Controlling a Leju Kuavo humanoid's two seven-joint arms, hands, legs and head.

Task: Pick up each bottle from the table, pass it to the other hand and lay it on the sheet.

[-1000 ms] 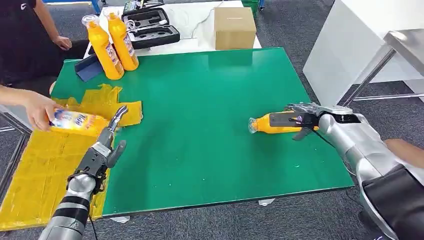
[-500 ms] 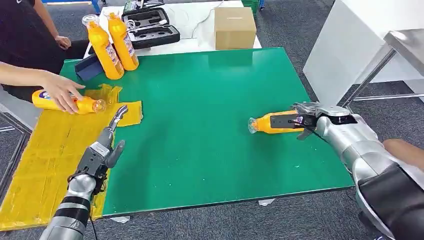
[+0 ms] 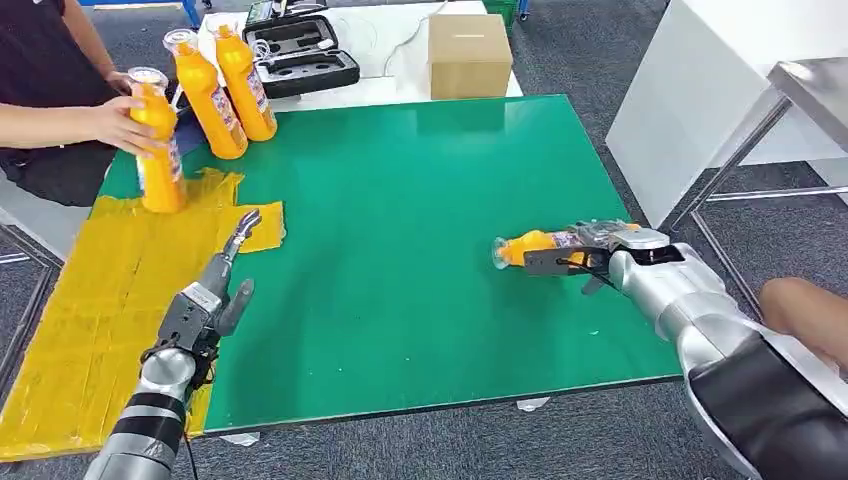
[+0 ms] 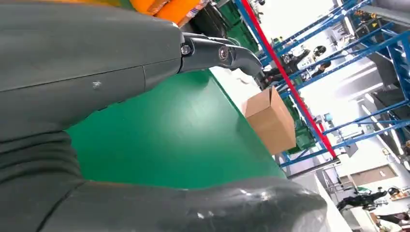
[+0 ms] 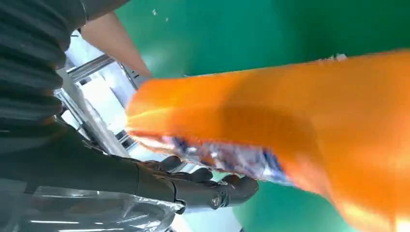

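On green table [image 3: 400,200], right hand [image 3: 575,258] clasped lying bottle [image 3: 525,246], pickup step; next a lift toward spread, empty left hand [image 3: 215,290].

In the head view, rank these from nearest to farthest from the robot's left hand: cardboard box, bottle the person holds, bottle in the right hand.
1. Bottle the person holds, upright on the yellow sheet's far end.
2. Bottle in the right hand, across the mat.
3. Cardboard box, behind the table.

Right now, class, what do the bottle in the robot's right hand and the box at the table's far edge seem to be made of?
Bottle: probably glossy orange plastic, given its sheen, printed label and clear cap. Box: matte brown cardboard, with plain folded flaps.
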